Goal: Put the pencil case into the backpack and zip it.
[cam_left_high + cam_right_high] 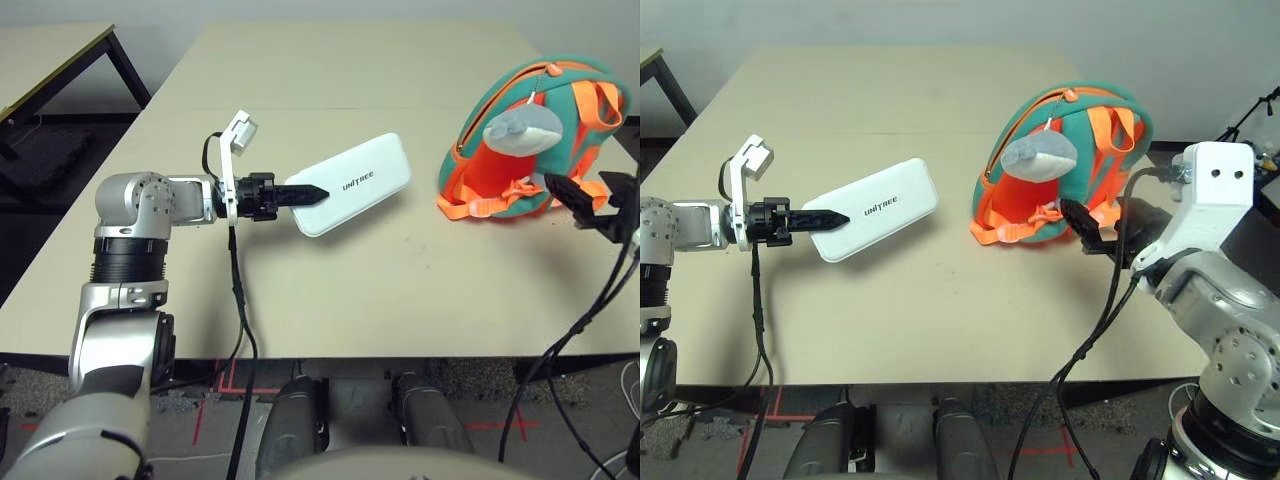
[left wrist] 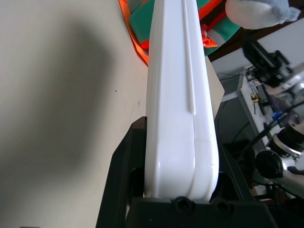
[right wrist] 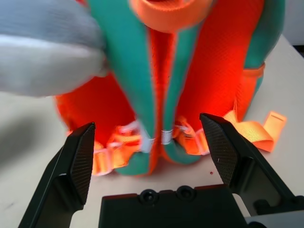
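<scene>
left gripper [image 1: 300, 193]: clamped, raised, pointing right | right gripper [image 3: 152, 147]: jaws wide apart

The white pencil case [image 1: 352, 183] hung tilted above the table, well apart from the upright teal-orange backpack [image 1: 545, 140].
</scene>
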Controlling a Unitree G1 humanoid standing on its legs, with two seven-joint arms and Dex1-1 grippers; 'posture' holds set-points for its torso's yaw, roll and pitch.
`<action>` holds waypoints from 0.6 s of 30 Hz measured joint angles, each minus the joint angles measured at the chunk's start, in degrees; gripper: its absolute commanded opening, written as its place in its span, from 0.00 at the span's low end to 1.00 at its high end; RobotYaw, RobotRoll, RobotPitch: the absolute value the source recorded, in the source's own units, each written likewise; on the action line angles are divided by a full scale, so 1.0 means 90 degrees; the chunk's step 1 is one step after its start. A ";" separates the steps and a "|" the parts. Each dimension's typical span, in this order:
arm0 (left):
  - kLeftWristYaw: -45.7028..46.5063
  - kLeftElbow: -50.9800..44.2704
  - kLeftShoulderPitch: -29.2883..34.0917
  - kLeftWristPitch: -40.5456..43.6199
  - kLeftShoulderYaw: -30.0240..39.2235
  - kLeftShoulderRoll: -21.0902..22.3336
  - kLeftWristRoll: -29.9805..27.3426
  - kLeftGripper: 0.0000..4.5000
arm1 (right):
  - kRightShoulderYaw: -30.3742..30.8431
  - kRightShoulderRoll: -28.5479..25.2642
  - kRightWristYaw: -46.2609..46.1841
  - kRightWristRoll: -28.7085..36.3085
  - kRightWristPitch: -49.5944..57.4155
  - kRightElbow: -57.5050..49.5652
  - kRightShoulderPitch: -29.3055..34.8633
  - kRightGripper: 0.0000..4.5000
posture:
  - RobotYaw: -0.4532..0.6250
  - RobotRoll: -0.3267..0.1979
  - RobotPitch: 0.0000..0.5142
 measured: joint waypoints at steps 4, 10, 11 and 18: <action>0.0177 -0.0169 0.0191 0.0100 0.0201 -0.0015 -0.0112 0.32 | 0.0290 0.0060 0.0178 -0.0349 -0.0694 0.0921 -0.0261 1.00 | 0.36 0.62 0.21; 0.0396 -0.0451 0.0324 0.0279 0.0394 -0.0038 -0.0264 0.32 | 0.0646 0.0225 0.0325 -0.0713 -0.1388 0.1765 -0.0812 1.00 | 0.38 0.62 0.21; 0.0436 -0.0477 0.0339 0.0304 0.0425 -0.0040 -0.0265 0.32 | 0.0698 0.0265 0.0332 -0.0749 -0.1462 0.1872 -0.0912 1.00 | 0.39 0.62 0.21; 0.0598 -0.0608 0.0351 0.0418 0.0577 -0.0081 -0.0406 0.32 | 0.0919 0.0509 0.0349 -0.1001 -0.1862 0.2281 -0.1275 0.93 | 0.39 0.62 0.20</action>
